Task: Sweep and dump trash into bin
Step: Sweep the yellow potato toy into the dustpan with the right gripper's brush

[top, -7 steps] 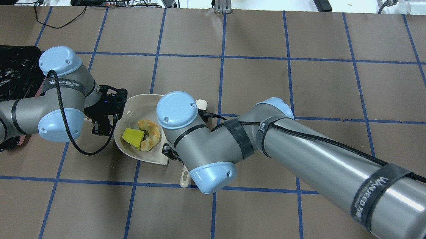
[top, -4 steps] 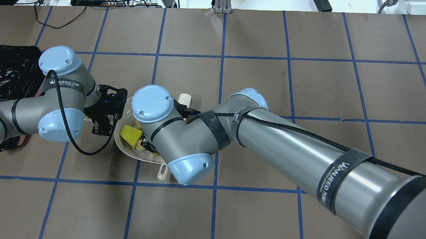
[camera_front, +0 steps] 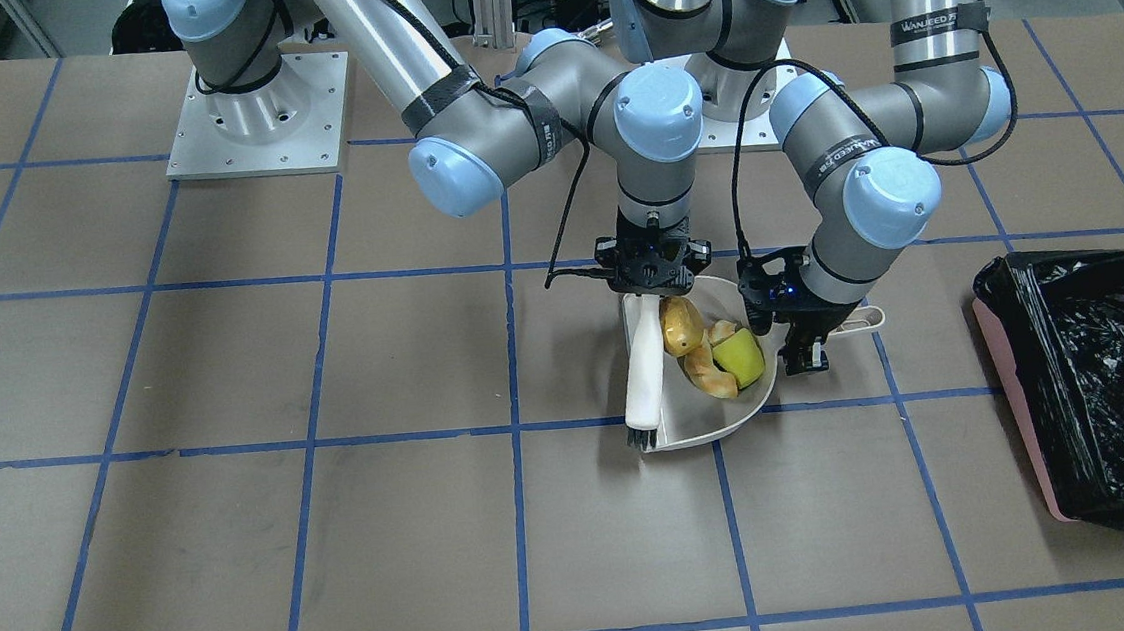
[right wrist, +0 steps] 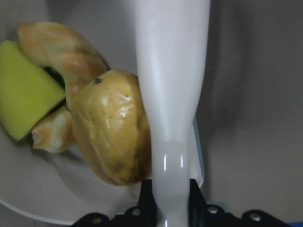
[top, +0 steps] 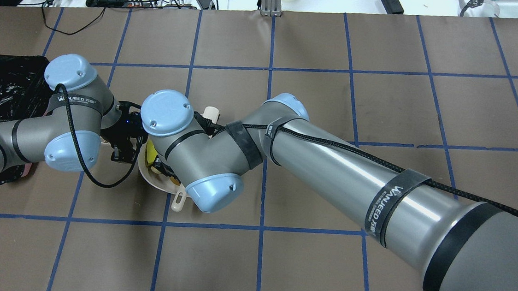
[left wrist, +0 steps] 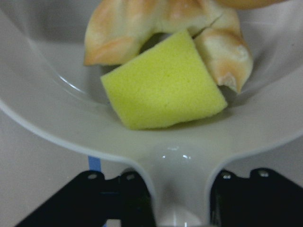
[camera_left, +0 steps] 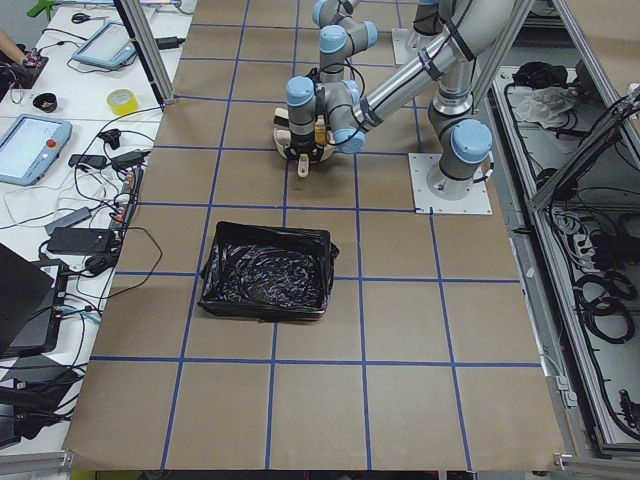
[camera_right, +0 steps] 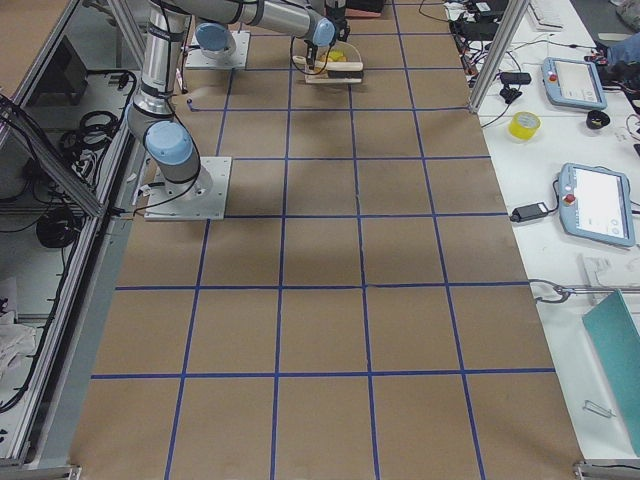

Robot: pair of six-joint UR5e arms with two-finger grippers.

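Inside dustpan [camera_front: 699,429] rim, trash [camera_front: 738,358] apparently against brush [camera_front: 644,375].

1. We log both arms, left arm [camera_front: 868,126] and right arm [camera_front: 497,125], as grey metal tubes with round pale-blue joint caps.
2. Small screws dot the caps.
3. A black braided cable [top: 342,149] runs along each arm.
4. Black bands [top: 386,206] carry white "WANJEED" lettering.
5. Left gripper [camera_front: 806,351] and right gripper [camera_front: 659,293] are black; a blue light glows on the left.
6. Upper left of the front view: a square grey base plate [camera_front: 255,114] with screw holes along its edges.
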